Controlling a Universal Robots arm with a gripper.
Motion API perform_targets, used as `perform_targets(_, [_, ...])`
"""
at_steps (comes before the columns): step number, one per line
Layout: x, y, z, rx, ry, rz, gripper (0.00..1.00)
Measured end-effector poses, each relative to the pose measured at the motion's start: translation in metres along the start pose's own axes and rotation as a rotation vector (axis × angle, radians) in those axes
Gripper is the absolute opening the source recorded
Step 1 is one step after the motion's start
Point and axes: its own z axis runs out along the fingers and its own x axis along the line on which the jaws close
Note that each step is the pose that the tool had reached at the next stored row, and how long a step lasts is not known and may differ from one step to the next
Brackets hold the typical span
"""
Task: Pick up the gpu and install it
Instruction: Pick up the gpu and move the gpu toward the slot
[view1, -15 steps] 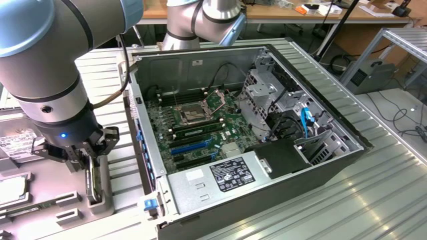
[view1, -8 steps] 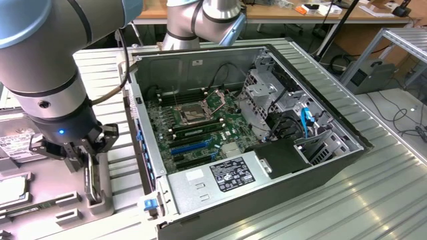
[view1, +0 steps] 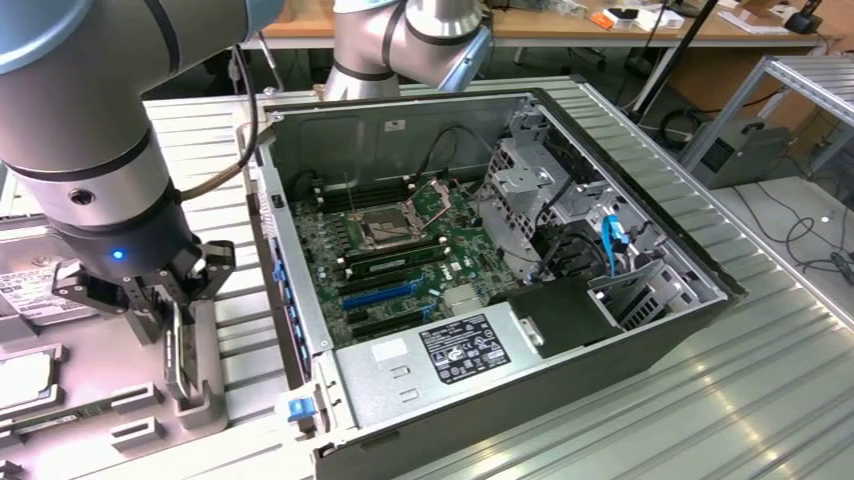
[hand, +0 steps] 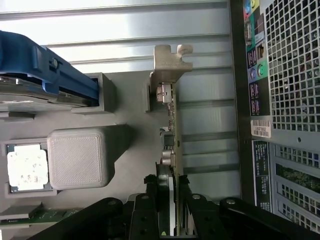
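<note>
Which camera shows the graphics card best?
The wrist view: the gpu runs edge-on up the picture, its silver bracket plain to see. In the exterior view it is just a dark sliver below the gripper.

Bright, even light; glare streaks on ribbed table; case interior shadowed.

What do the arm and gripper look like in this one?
The arm is silver-grey tubing with light-blue joint caps; a black cable trails from it. Its wrist end is black with a small blue light. The gripper is black with jointed linkages.
</note>
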Motion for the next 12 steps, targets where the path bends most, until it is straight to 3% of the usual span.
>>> perform_targets(12, [-0.001, 0.0009, -0.0194, -0.0029, 0.0002, 0.000, 0.27])
